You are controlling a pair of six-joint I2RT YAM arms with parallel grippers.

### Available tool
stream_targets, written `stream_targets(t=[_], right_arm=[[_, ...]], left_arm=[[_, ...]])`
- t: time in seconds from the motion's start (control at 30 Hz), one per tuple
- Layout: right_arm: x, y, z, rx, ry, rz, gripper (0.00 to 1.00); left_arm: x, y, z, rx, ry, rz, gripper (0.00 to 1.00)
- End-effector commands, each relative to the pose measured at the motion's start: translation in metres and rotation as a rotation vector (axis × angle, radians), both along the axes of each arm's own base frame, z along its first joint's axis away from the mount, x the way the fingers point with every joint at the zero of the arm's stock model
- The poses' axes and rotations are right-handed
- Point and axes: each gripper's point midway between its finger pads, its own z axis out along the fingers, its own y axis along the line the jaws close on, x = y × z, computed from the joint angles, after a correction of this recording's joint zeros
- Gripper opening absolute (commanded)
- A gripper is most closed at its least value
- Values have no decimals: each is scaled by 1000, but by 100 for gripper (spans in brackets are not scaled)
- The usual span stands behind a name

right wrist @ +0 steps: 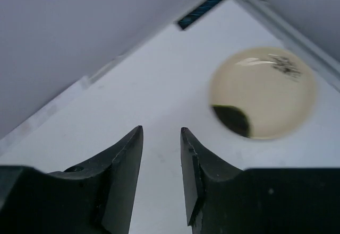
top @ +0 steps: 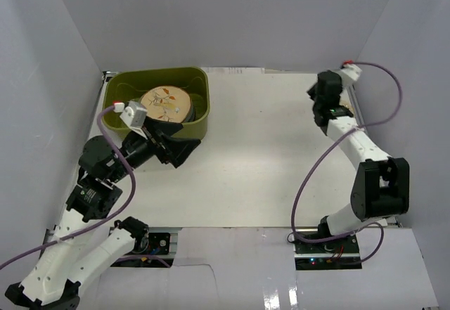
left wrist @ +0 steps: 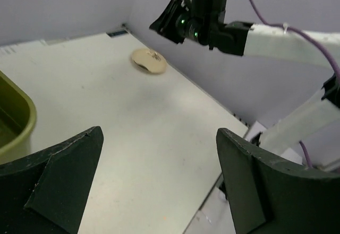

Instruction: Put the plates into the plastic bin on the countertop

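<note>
One cream plate near right tool

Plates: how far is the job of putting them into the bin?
Done: the tan floral plate lies in the plastic bin; anything under it is hidden. In hand: nothing, the left gripper and right gripper are empty. Left: the small cream plate on the countertop.

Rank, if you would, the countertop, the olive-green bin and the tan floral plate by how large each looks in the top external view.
Largest to smallest:
1. countertop
2. olive-green bin
3. tan floral plate, which lies inside the bin
None of these is a close call.
</note>
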Motion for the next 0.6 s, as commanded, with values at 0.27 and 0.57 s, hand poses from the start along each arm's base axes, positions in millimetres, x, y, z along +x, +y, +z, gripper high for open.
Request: stream_targets(t=[0.27,0.57], right_arm=[[-33,-141,-128,337,85,-356,64],[-32,-180,-185,467,136,-508,66]], left_arm=[[-20,-43,-84,102,89,-254,98],[-16,-48,-113,166,121,-244,98]])
